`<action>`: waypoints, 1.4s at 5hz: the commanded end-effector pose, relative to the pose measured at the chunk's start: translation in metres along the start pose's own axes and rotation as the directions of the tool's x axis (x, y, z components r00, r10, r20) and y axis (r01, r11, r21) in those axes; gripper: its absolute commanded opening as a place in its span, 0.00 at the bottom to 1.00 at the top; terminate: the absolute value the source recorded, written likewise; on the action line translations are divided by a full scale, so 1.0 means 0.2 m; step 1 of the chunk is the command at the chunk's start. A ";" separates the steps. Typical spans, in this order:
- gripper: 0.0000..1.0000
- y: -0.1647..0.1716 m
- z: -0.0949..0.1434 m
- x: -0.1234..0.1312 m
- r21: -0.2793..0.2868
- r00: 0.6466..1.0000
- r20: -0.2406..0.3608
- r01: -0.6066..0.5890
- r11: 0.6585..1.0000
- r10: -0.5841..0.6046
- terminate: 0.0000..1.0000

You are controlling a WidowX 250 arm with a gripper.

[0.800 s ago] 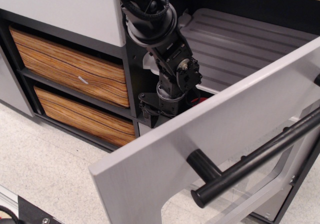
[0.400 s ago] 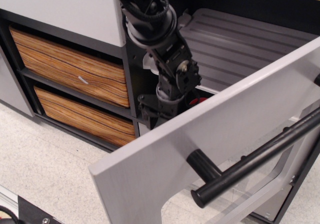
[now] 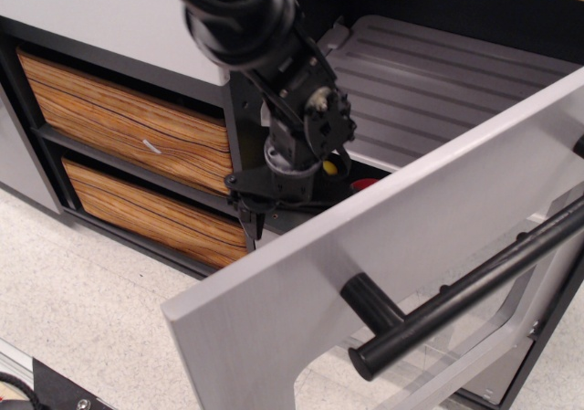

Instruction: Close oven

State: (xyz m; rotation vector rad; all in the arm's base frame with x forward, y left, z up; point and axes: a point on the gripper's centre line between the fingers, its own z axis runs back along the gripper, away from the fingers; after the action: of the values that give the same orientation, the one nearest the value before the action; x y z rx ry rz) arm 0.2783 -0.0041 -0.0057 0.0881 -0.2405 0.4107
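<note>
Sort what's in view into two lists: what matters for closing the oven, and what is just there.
For the job:
oven door, hanging open
black bar handle
ribbed grey rack inside
gripper, low beside the door's edge

Just there:
upper wood-grain drawer
lower wood-grain drawer
speckled floor

Oven point(image 3: 429, 81) mouth: open above the ribbed rack.
Door point(image 3: 301, 291): swung out, blocking the front.
Gripper point(image 3: 265, 195): wedged between door edge and wood-grain drawers point(image 3: 128, 122).

Bright even light, arm sl. blurred
</note>
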 end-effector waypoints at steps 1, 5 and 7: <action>1.00 -0.08 0.36 -0.02 -0.049 0.980 -0.008 -0.199 0.979 0.199 0.00; 1.00 -0.26 0.84 -0.14 -0.153 0.934 -0.166 -0.340 0.928 0.315 0.00; 1.00 -0.32 1.03 -0.17 -0.141 0.894 -0.186 -0.435 0.889 0.408 0.00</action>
State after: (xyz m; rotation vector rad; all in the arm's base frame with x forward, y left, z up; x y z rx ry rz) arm 0.2227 -0.1026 0.1718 -0.1450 -0.1104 0.8416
